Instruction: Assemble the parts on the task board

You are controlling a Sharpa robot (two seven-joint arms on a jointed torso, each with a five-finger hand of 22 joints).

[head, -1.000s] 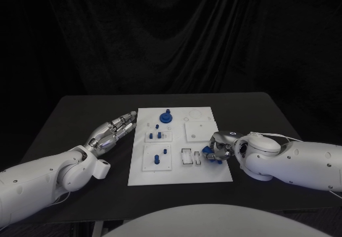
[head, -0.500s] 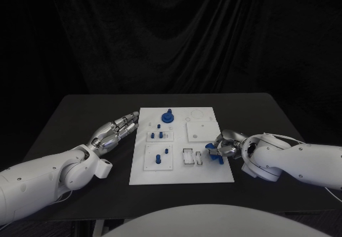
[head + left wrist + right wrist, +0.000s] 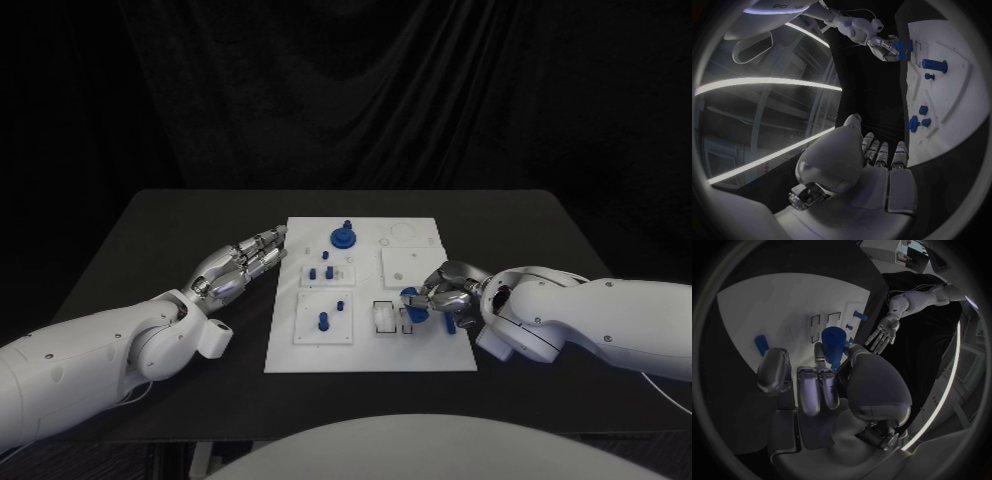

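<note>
Blue part: pinched by right hand, near task board right edge.
Left hand: spread, flat beside board's left edge.
Advice: keep part upright over its slot.

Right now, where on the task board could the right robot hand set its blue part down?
Bare: the task board's near strip and its far-right corner by the round outlines. Crowded: the left column of blue pegs, and the slots beside the right robot hand holding the blue part.

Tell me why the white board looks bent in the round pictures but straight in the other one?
The wrist views use fisheye lenses, so the flat white task board curves there, and bright light streaks arc round the left wrist view; in the head view its edges stay straight against the dark table.
</note>
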